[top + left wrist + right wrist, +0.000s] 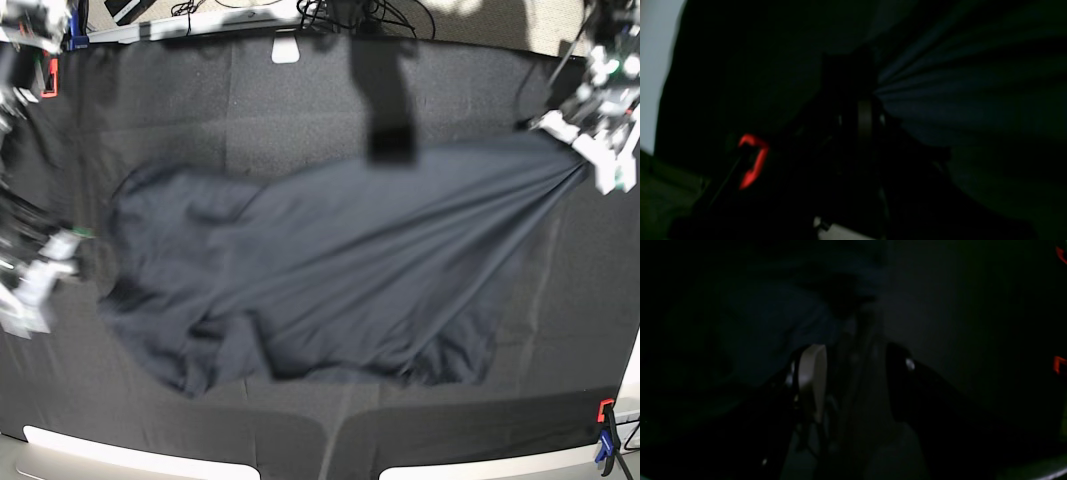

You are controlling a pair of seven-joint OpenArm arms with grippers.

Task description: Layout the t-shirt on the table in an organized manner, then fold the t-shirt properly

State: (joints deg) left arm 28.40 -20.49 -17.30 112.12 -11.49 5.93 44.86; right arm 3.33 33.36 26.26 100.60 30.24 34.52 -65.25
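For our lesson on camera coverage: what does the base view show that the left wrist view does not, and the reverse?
Only the base view shows the whole t-shirt spread on the table, its corner pulled taut toward the left gripper, and the right gripper beside the other end. Only the left wrist view, very dark, shows the fabric's pleats fanning out from the shut fingers close up. Both show the shirt and a red clamp.

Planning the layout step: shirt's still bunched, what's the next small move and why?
Probably have the open right gripper close on the near edge of the t-shirt. The left gripper already pinches one corner, with creases fanning from it, while the other end lies rumpled on the table with nothing gripping it.
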